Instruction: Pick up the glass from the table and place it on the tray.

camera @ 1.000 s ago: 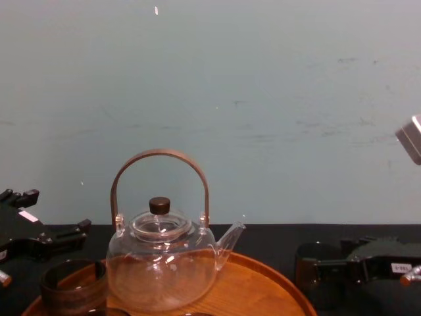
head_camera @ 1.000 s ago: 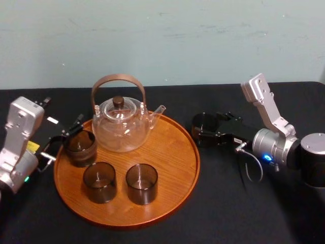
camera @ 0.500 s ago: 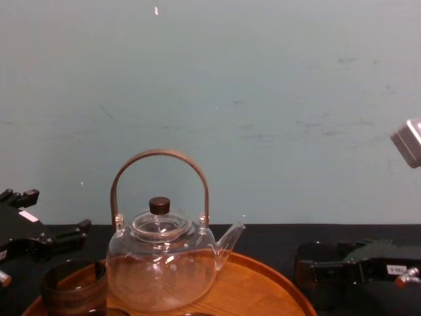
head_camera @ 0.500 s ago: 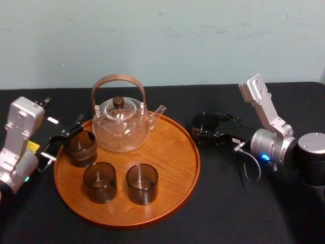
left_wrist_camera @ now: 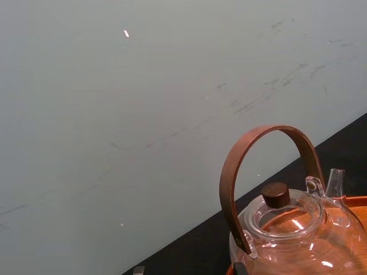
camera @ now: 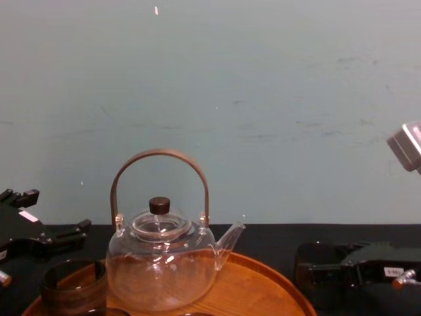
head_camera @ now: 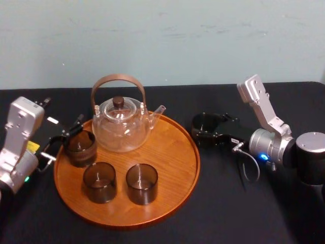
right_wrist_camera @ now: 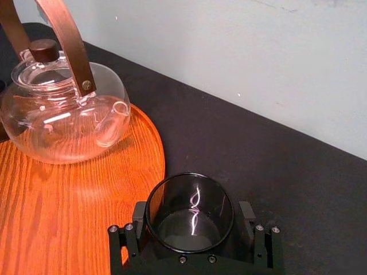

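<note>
Three dark glasses point(head_camera: 99, 182) stand on the tray point(head_camera: 172, 152). The last glass point(head_camera: 204, 122) is just right of it, between the right gripper's open fingers, not yet carried over. The left gripper point(head_camera: 63, 137) sits far left, fingers apart.

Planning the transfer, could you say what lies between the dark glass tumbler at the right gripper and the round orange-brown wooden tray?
Just bare black tablecloth between tumbler and tray, per the head view.

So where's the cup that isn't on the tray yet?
In the head view the glass stands on the black table on the robot's right, just beyond the rim of the tray, inside the right gripper.
</note>
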Controlling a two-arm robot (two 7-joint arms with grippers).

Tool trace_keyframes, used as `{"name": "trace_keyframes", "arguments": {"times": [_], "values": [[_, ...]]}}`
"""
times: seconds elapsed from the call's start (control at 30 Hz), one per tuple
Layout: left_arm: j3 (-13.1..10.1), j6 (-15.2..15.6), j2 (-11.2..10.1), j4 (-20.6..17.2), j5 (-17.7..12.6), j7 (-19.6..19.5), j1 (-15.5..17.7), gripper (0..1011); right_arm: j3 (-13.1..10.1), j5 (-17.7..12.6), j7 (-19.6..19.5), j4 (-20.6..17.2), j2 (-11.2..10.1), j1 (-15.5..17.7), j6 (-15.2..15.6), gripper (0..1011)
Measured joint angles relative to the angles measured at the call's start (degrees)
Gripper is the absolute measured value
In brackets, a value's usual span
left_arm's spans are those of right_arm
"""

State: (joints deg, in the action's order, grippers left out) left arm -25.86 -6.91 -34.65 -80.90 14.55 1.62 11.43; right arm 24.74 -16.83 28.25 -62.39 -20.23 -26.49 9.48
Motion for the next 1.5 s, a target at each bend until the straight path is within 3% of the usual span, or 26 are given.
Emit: {"name": "trace_keyframes", "arguments": {"times": [0.57,0.73,1.5], "values": [[0.00,0.00,0.00,0.00,0.00,0.00,0.00,1001,0.31,0.46,0.07,0.42,0.15,-0.23,-0.18,1002],[0.00,0.00,0.00,0.00,0.00,0.00,0.00,1001,0.29,0.46,0.06,0.40,0.13,-0.23,-0.18,902],[0.00,0.00,0.00,0.00,0.00,0.00,0.00,1001,0.01,0.42,-0.04,-0.74,-0.17,0.54,-1.12,902]]}}
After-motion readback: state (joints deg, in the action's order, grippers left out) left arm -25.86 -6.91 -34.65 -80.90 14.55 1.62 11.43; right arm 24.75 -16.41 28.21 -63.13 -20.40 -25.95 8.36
